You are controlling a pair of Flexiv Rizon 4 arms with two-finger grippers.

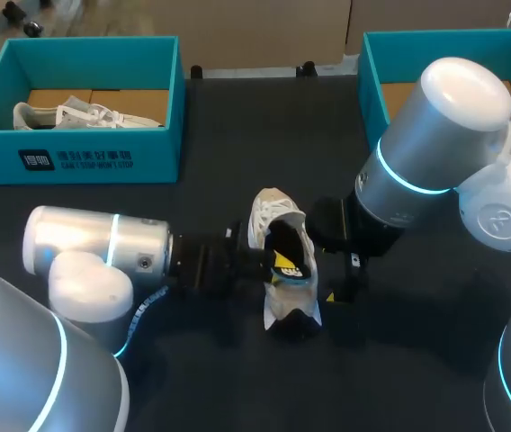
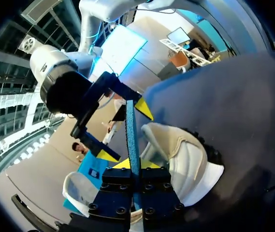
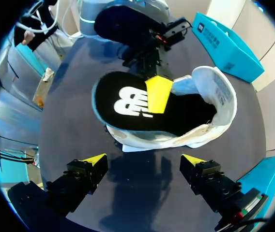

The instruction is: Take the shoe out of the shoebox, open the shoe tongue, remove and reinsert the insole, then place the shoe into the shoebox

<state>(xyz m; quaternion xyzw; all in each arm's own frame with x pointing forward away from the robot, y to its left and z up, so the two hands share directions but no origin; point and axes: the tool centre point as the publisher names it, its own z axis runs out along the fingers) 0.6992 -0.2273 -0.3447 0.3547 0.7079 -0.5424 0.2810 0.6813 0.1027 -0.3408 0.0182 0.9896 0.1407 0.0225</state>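
- Centrally on the dark table (image 1: 237,387) lies the white shoe (image 1: 272,214), outside both boxes, its length running from far to near.
- Its black insole (image 3: 128,104), with a white logo on it, sits partly in the shoe's opening, and one end sticks out past the rim.
- From the left, the left gripper (image 2: 133,166) pinches the insole; in its own wrist view the insole stands edge-on between the yellow tips.
- On the shoe's right side is the right gripper (image 3: 143,160), its fingers spread wide and holding nothing. The shoe lies just ahead of them, and they do not touch it.
- At the far left stands a teal shoebox (image 1: 85,162) with a second white shoe (image 1: 85,115) inside.
- Another teal shoebox (image 1: 372,85) stands at the far right, partly hidden by the right arm.
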